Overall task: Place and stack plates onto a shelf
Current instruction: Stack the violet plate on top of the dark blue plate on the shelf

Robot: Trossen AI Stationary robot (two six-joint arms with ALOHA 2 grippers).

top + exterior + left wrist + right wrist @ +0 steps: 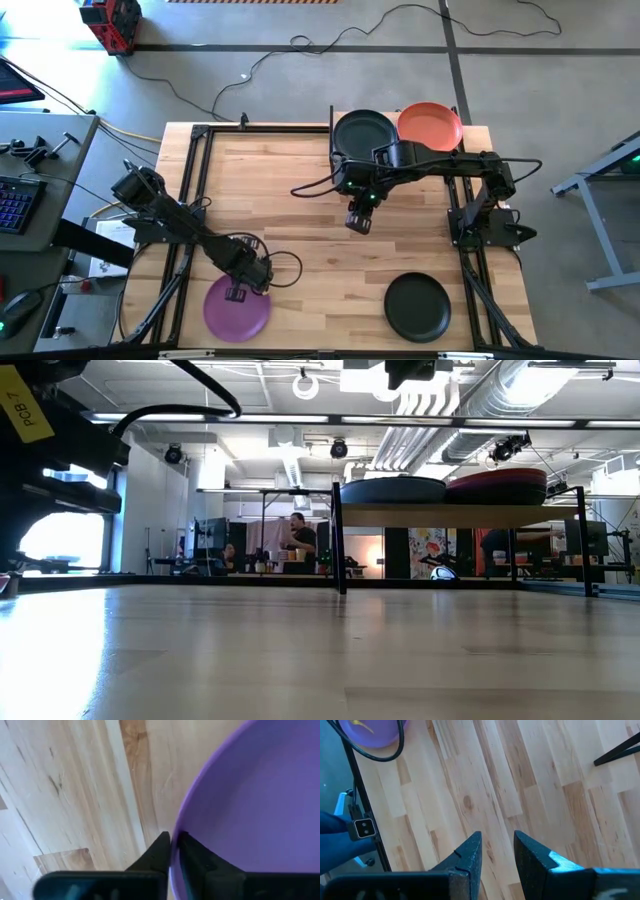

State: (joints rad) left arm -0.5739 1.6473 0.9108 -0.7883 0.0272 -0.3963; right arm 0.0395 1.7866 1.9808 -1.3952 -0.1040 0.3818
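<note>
From above we record a plank-striped wooden worktop [320, 250]; the shelf [480, 135] carries a black plate [365, 133] and an orange plate [430, 126]. The left pincer [237, 293] pinches the purple plate [237, 310] by its rim. The right pincer [358, 222] hangs spread over bare wood. Low down, an open workshop lies beyond.

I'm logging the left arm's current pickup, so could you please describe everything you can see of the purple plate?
The purple plate is round, shallow and matte, with a smooth, plain surface and a low raised rim; it looks like plastic. It sits at the near left of the wooden table, apparently lying flat. The left gripper is at its far edge, the two dark fingers closed on the rim, one outside and one inside. Nothing else touches it, and it is not on the shelf.
</note>
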